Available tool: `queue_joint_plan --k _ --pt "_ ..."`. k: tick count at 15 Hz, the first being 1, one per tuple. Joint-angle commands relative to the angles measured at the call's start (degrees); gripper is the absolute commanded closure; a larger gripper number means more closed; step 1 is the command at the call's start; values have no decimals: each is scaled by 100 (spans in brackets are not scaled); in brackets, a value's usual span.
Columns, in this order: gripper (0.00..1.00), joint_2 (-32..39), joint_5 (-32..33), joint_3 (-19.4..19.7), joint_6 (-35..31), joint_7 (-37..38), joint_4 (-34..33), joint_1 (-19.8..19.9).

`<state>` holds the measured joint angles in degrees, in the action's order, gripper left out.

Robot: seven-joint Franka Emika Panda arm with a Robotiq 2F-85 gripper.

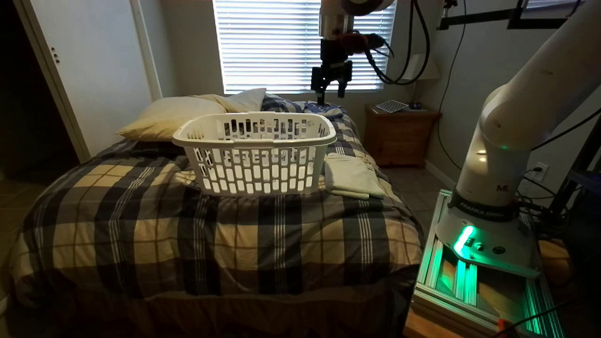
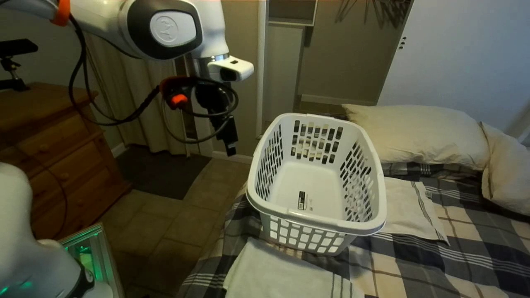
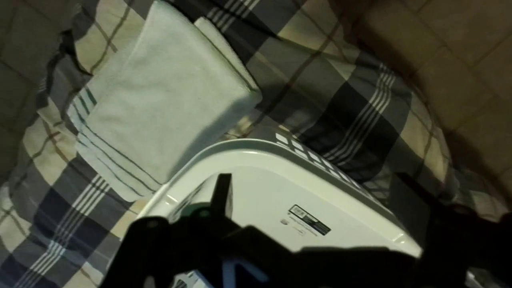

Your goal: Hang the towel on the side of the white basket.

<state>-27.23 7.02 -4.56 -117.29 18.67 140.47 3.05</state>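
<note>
Widest of all, the plaid bedspread (image 1: 235,249) fills the middle of an exterior view, its near edge hanging down, with bright window blinds (image 1: 272,47) on the far side. My white arm (image 1: 497,136) stands to the right, its base glowing green.

On the bedspread the white basket (image 2: 312,178) sits upright; in an exterior view I see down into it, past a thick rim and slotted walls. A cream pillow (image 2: 418,132) lies beyond it to the right there.

The towel (image 3: 164,92) lies on the bedspread too, folded in layers, dark stripes toward one end. It is outside the basket, just beside one short end; whether they touch I cannot tell. A second pale cloth (image 2: 403,207) lies at the basket's right in an exterior view, partly hidden by it.

My pincer (image 1: 331,100) points down in the air, apart from basket and towel in both exterior views. Its fingers (image 3: 221,194) are spread wide: in the wrist view one shows dark against the basket's inside, its twin dim against the bedspread past the rim.

Smallest, a black-and-white label (image 3: 310,220) sits on the basket's floor, its print too small to read.
</note>
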Motion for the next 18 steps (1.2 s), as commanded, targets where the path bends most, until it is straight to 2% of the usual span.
queue_joint_plan --k 1,5,8,9,18 --pt "0 -175 780 -128 -106 612 340 450" --pt "0 -23 1678 -141 -299 1130 463 769" --pt "0 -91 1650 -41 -740 1190 673 726" --pt "0 10 1519 -48 -425 1055 478 698" --pt "0 3 1514 -55 -600 1071 555 708"
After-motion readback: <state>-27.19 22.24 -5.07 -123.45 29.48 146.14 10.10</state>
